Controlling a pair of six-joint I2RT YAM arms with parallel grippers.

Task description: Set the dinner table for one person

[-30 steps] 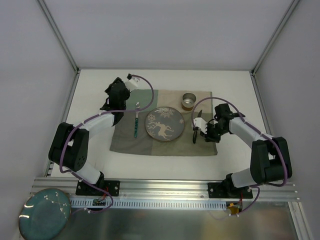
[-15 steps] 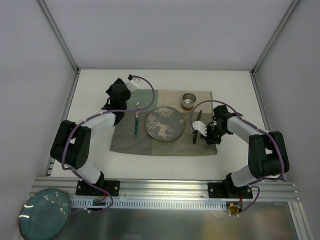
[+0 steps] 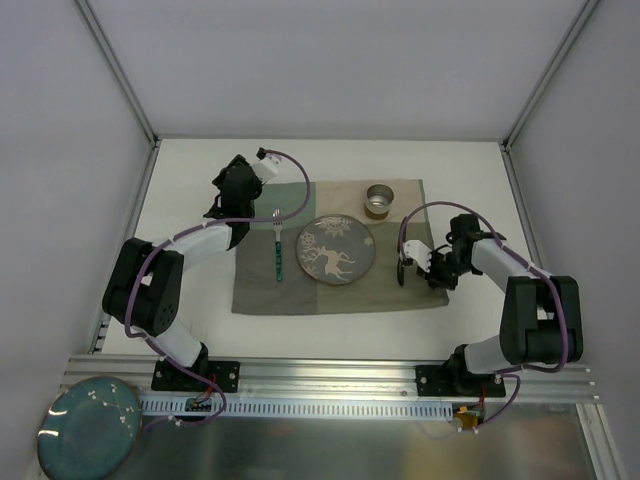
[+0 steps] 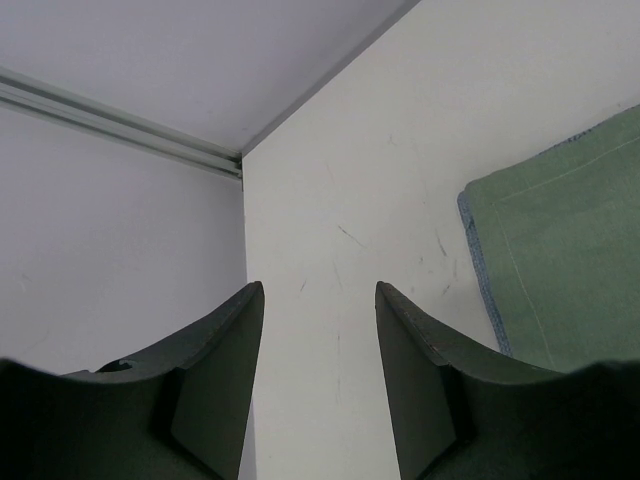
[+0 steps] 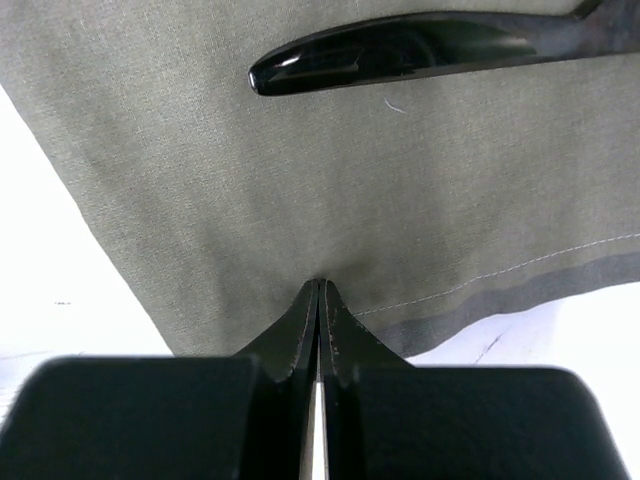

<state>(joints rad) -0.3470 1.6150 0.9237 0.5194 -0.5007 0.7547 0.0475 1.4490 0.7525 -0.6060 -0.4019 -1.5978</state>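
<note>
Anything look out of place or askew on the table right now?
One thing: a teal plate sits off the dinner table, on the metal ledge beside the left arm's base. The setting on the mat looks tidy.

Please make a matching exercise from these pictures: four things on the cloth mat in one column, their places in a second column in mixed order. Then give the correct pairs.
Things
1. deer plate
2. fork
3. metal cup
4. black utensil

Places
A. on the far part of the cloth mat, beyond the plate
B. right of the plate
C. middle of the mat
D. left of the plate

Pairs: 1-C, 2-D, 3-A, 4-B
</note>
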